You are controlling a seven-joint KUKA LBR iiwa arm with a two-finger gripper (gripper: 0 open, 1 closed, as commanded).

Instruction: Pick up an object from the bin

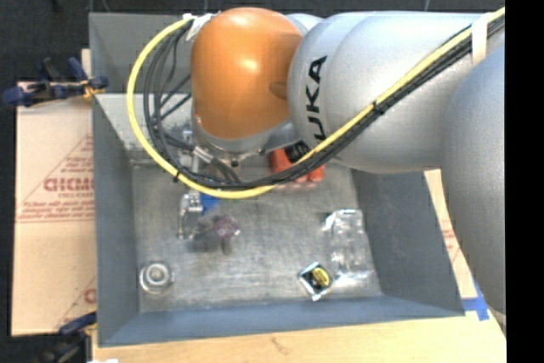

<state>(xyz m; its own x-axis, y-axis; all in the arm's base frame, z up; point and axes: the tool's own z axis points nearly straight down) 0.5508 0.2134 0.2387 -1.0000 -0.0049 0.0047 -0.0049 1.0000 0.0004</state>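
bin (110,208) grey metal, matt, floor scuffed. orange cover (242,72) glossy smooth plastic. arm shell (382,81) smooth silver, slight sheen. clear wrapper (344,238) near right wall shiny crinkled plastic. ring (155,275) front left corner shiny metal.

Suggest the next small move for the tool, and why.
Probably ease the tool down onto the small purplish thing just beside it, left of centre: it lies nearest, with the silver ring and clear plastic piece well apart.
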